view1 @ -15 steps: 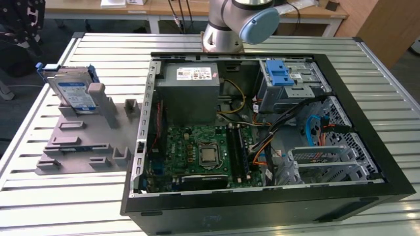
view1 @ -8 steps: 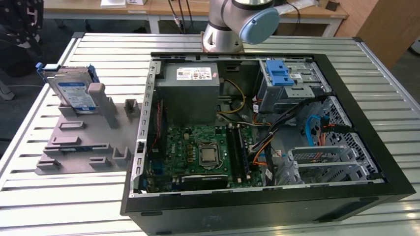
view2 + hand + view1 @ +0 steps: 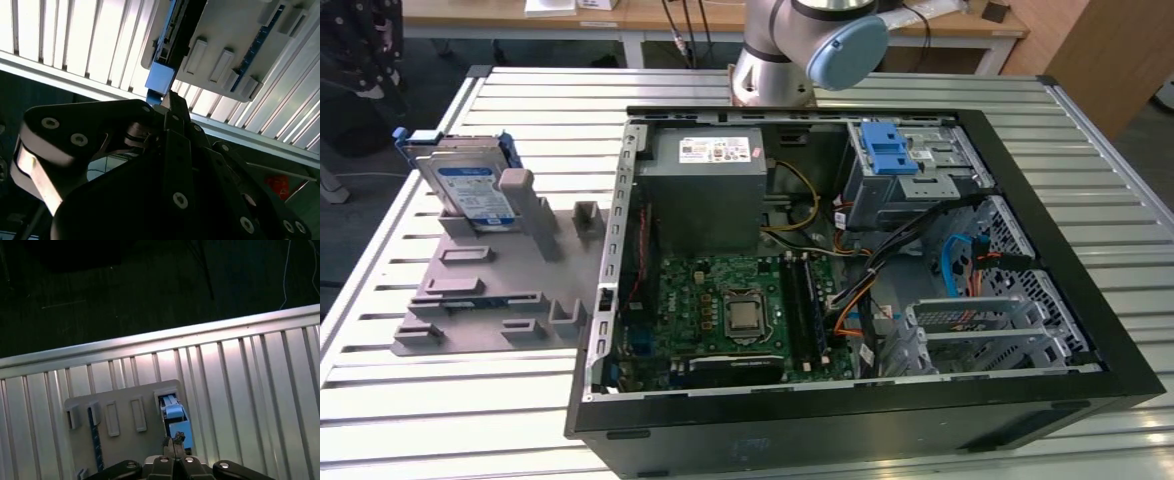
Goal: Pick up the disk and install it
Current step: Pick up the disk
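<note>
The disk (image 3: 467,185), silver with a blue-and-white label and blue side rails, stands on edge in a slot of the grey holder (image 3: 494,290) on the exterior view's left. Both wrist views look down on it from above. Its blue rail (image 3: 175,422) shows in the holder's slot (image 3: 125,440), and the blue end (image 3: 161,79) shows beside the holder plate (image 3: 225,45). My gripper (image 3: 173,444) hangs above the disk's upper edge, apart from it. Its fingertips (image 3: 172,100) lie together with nothing between them.
An open computer case (image 3: 854,270) lies on the slatted metal table (image 3: 1067,140), with a grey power supply box (image 3: 707,185) and a drive bay with a blue latch (image 3: 891,150) inside. The arm's base (image 3: 781,60) stands behind the case. The table's edge (image 3: 150,342) runs close to the holder.
</note>
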Motion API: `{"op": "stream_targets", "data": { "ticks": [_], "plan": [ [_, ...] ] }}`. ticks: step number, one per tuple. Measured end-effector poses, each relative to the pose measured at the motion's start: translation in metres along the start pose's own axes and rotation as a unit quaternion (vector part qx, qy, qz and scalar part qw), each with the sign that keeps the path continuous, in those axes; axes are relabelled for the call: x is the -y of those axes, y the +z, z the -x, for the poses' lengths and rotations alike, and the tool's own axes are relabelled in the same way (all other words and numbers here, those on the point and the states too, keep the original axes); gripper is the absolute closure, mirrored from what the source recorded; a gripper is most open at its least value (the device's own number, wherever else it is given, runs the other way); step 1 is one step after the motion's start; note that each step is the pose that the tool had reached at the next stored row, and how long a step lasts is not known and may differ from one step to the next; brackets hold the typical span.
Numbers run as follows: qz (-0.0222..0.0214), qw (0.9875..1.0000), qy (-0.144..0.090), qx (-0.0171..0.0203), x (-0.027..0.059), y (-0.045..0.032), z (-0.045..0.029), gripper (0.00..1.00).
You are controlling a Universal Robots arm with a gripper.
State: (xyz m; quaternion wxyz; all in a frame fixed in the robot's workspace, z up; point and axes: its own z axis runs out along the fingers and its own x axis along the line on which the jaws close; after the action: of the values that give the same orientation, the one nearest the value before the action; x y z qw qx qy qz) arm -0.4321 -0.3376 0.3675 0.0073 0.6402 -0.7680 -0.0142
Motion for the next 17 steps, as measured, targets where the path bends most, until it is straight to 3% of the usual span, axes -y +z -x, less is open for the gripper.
{"op": "stream_targets", "data": {
  "ticks": [4,8,10,14,16,17],
  "plan": [
    [0.0003,0.9995,-0.03,-0.0009,0.0,0.0001,0.0,0.89],
    [-0.0004,0.9983,-0.059,-0.0015,0.0001,0.0003,0.0,0.89],
    [-0.0048,0.9982,-0.06,-0.0004,-0.0005,0.0005,-0.0001,0.89],
    [-0.0057,0.9981,-0.061,-0.0004,-0.0005,0.0012,0.0002,0.77],
    [-0.0062,0.9981,-0.061,0.0,-0.0005,0.0013,0.0001,0.65],
    [-0.0064,0.9981,-0.061,0.0001,-0.0005,0.0015,0.0002,0.65]
  ]
}}
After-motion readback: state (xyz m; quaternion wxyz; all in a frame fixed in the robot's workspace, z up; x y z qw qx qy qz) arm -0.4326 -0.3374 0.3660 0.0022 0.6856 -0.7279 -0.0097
